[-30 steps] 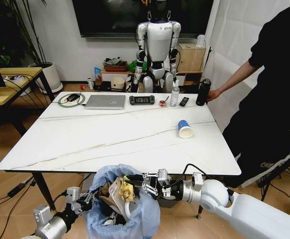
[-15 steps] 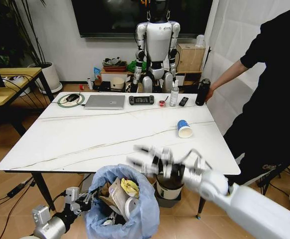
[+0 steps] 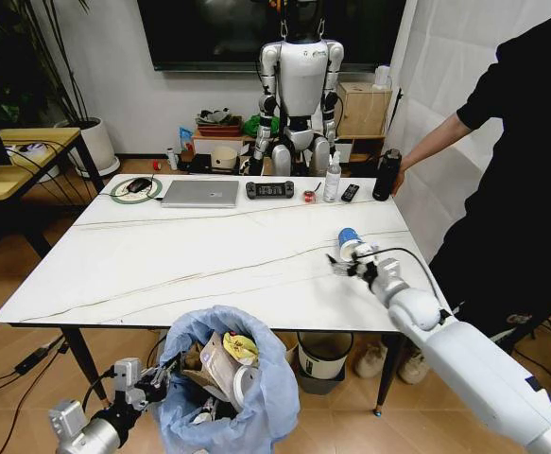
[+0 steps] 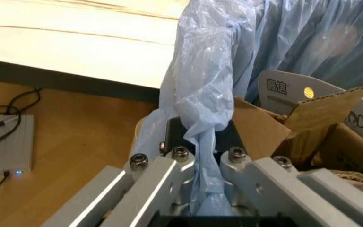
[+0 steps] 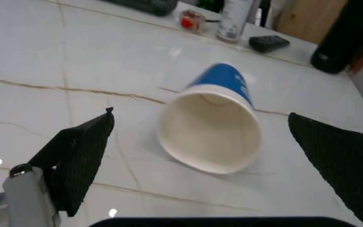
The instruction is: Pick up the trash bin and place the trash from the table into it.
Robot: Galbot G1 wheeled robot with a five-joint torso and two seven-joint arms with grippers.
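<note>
The trash bin, lined with a puffy light-blue bag, hangs below the table's near edge. It holds torn cardboard and a yellow wrapper. My left gripper is shut on its rim; in the left wrist view the bag is pinched between the fingers of the left gripper. A blue paper cup lies on its side on the white marble-look table, near the right edge. My right gripper is open just in front of the cup. In the right wrist view the right gripper has one finger on each side of the cup's mouth.
A silver laptop, a controller, a clear bottle and a remote lie along the far edge. A person at the right has a hand on the black bottle. A cream bucket stands under the table.
My right gripper has left the bin's mouth and swung over the table to the blue cup. The yellow wrapper stays in the bin. The left gripper still holds the rim.
</note>
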